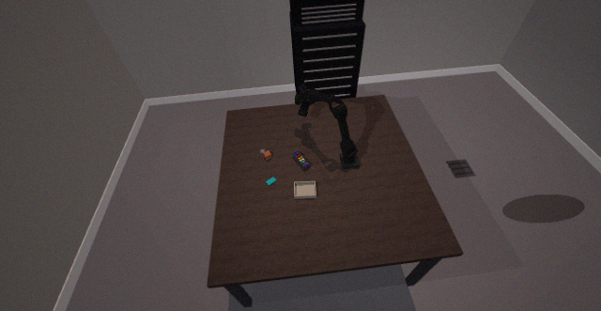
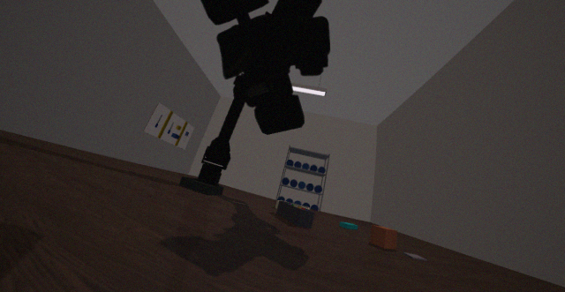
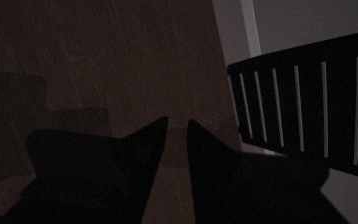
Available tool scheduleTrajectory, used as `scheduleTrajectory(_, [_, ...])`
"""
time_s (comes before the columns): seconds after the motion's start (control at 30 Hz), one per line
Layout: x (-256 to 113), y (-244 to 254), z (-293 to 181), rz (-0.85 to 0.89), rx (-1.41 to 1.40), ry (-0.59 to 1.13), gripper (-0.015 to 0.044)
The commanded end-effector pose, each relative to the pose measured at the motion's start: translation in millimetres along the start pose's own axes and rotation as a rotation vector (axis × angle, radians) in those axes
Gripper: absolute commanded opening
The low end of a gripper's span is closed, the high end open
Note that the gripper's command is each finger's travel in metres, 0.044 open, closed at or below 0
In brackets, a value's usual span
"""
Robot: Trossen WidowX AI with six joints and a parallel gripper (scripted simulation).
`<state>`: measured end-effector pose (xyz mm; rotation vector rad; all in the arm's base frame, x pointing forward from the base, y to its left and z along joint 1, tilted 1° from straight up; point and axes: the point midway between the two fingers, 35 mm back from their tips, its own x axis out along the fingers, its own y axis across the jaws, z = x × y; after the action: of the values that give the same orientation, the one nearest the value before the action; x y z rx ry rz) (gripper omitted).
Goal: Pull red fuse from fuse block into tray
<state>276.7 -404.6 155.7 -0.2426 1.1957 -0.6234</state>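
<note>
The red fuse (image 1: 298, 156) sits in the dark fuse block (image 1: 308, 167) (image 2: 295, 217) among fuses of other colours, near the middle of the table. The shallow beige tray (image 1: 305, 197) lies in front of the block; its floor looks bare in the top view. My gripper (image 3: 177, 123) is slightly open, with a narrow gap and nothing between the fingertips. The arm holds it high above the table's back part, behind the block and well away from it. In the exterior view the hand is a dark silhouette and its fingertips cannot be made out.
An orange block (image 1: 267, 155) (image 2: 383, 237) and a small pale flat piece (image 1: 262, 151) (image 2: 415, 256) lie left of the fuse block. A teal piece (image 1: 270, 180) (image 2: 349, 226) lies left of the tray. A tall black cabinet (image 1: 326, 43) (image 3: 289, 110) stands behind the table.
</note>
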Motion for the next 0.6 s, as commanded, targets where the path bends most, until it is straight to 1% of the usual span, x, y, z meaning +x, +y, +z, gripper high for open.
scheduleTrajectory(0.0, [-12.7,70.5,20.4,0.136,-0.128,-0.001,0.0074])
scheduleTrajectory(0.17, [-35.0,146.8,31.6,0.279,-0.283,0.008,0.0074])
scheduleTrajectory(0.3, [-58.9,206.8,30.3,0.389,-0.418,0.024,0.0074])
scheduleTrajectory(0.43, [-87.3,263.4,19.4,0.494,-0.563,0.049,0.0074])
scheduleTrajectory(0.57, [-120.0,314.2,-2.3,0.589,-0.712,0.084,0.0074])
